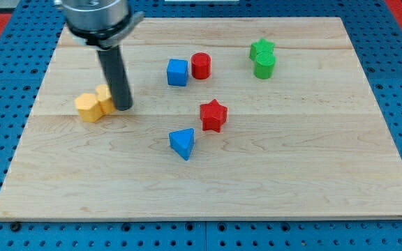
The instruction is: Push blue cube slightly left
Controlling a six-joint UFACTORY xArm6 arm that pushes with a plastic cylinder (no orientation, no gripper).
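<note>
The blue cube (pixel 177 72) sits on the wooden board (pixel 292 174) above the middle, with a red cylinder (pixel 201 65) close to its right side. My tip (pixel 123 108) rests on the board well to the left of the blue cube and a little lower. It stands right beside the right edge of two yellow blocks (pixel 94 104). The rod rises from the tip to the view's top left.
A red star (pixel 213 115) lies below the cube and to its right. A blue triangular block (pixel 183 143) lies below the cube. A green star (pixel 262 49) and a green cylinder (pixel 264 65) stand together at the top right.
</note>
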